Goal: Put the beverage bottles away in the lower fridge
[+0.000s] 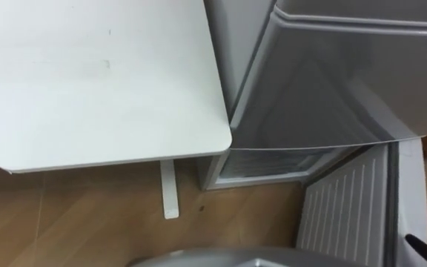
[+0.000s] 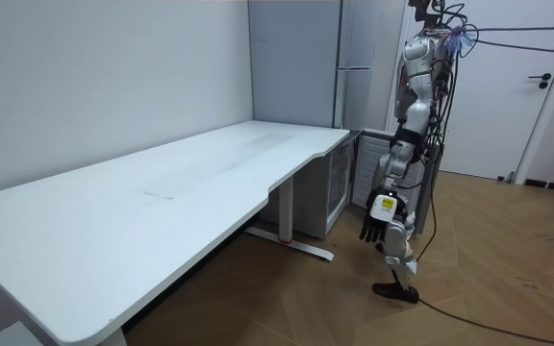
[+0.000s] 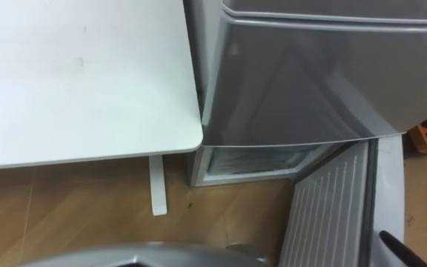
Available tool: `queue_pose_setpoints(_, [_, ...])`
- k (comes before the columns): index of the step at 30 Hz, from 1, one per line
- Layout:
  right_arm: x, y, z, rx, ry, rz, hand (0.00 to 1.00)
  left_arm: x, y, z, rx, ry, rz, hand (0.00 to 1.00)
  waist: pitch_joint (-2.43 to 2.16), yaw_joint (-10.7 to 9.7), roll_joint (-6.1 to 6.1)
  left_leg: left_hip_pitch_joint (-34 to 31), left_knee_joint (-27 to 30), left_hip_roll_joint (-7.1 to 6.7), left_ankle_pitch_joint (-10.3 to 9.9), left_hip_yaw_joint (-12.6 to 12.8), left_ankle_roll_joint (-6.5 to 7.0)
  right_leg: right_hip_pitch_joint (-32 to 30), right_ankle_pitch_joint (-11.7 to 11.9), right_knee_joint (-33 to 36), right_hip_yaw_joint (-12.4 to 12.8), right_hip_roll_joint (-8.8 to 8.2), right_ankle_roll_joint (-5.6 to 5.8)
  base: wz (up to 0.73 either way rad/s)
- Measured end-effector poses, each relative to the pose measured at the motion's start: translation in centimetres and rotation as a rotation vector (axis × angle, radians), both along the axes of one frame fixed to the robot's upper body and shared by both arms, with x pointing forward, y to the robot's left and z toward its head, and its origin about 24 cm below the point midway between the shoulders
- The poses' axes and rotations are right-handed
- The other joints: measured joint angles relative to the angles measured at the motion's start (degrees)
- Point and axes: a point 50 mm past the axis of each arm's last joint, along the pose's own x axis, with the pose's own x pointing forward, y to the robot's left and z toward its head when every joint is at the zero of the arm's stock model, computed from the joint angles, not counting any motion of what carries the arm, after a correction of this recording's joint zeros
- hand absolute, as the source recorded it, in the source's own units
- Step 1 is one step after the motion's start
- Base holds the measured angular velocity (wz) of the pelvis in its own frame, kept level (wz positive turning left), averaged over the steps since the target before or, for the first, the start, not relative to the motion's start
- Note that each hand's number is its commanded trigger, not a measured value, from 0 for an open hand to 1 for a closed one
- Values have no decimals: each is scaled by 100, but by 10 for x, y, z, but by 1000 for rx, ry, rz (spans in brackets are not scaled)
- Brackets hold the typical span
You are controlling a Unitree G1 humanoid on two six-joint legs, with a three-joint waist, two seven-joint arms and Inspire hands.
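Lower fridge (image 1: 273, 167) open, left hand (image 2: 383, 219) hanging near

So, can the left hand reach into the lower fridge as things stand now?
Probably yes. The door of the lower fridge stands open, and nothing blocks the opening. The left hand hangs open beside the robot's leg, near the fridge, and holds nothing.

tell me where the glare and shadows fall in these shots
Left eye view: soft pale streaks of reflected light run across the grey glossy fridge door, and the white flat tabletop throws a dim shadow on the wooden floor below its edge. Room view: even light, with deeper shade under that tabletop.
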Motion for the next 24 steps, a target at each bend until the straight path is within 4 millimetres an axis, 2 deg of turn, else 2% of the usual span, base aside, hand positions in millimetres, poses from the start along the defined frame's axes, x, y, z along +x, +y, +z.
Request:
queue_pose_setpoints(4, [7, 20, -10, 79, -65, 46, 0, 0, -3, -1, -13, 1, -12, 0, -1, 43, 44, -2, -21, 3, -1, 12, 0, -15, 0, -1, -6, 0, 0, 0])
queue_pose_setpoints(8, [14, 44, -20, 177, -194, 40, 0, 1, -13, -5, -46, -13, -15, 0, -5, 121, 204, -17, -64, -10, 0, 33, 0, -51, 0, -17, -21, 9, -1, 0])
queue_pose_setpoints(10, [14, 45, -20, 182, -212, 46, 0, 3, -19, -7, -63, -18, -16, 0, -6, 152, 262, -14, -76, -15, 0, 33, 0, -52, 3, -39, -47, 0, -1, 0])
queue_pose_setpoints(14, [10, 50, -20, 189, -205, 108, 0, 4, -25, -9, -81, -13, -40, 0, -4, 284, 265, -16, -69, 6, 9, 64, 1, -87, 2, -73, -15, 32, -3, -6])
queue_pose_setpoints(19, [11, 54, -22, 180, -202, 143, 0, 5, -35, -12, -106, 4, -92, 0, 4, 312, 247, -13, -63, 9, 14, 68, -6, -79, 10, -74, -1, 35, -15, -1])
queue_pose_setpoints(22, [14, 58, -23, 188, -221, 125, 0, 5, -39, -13, -109, 15, -113, 0, 11, 335, 241, -12, -59, 21, 26, 92, -18, -80, 26, -72, 1, 40, -40, -3])
queue_pose_setpoints(24, [16, 60, -23, 179, -220, 147, 0, 6, -41, -13, -111, 20, -126, 0, 23, 436, 258, -9, -59, 60, 30, 153, -27, -99, 57, -71, 46, 81, -82, -13])
